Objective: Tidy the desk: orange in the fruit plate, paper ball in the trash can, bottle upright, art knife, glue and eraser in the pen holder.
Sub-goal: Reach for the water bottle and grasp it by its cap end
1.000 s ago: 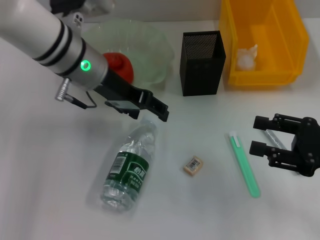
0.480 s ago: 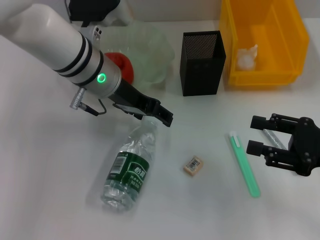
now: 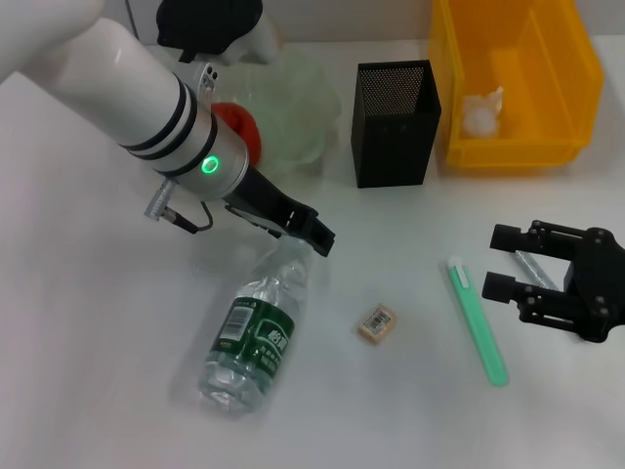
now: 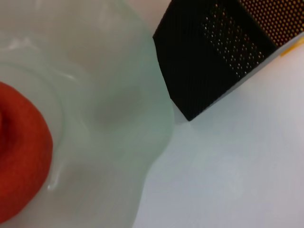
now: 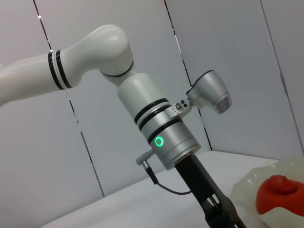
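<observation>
The bottle [image 3: 250,338] lies on its side on the white desk, cap end pointing up toward my left gripper [image 3: 311,233]. That gripper is open and hangs right over the bottle's neck, hiding the cap. The orange [image 3: 237,129] [image 4: 19,156] [image 5: 280,192] rests in the fruit plate [image 3: 298,93] [image 4: 114,118]. The paper ball [image 3: 481,112] lies inside the trash can [image 3: 566,68]. The pen holder [image 3: 394,122] [image 4: 213,52] stands between them. The eraser [image 3: 377,323] and the green art knife [image 3: 479,320] lie on the desk. My right gripper [image 3: 504,263] is open beside the knife, above a grey glue stick [image 3: 532,267].
My left arm [image 3: 146,93] [image 5: 156,128] reaches across the fruit plate's near side. White desk surface stretches to the left of the bottle and in front of the eraser.
My left gripper has swung right and come down over the bottle's neck. The bottle has shifted slightly. The right gripper has stayed where it was.
</observation>
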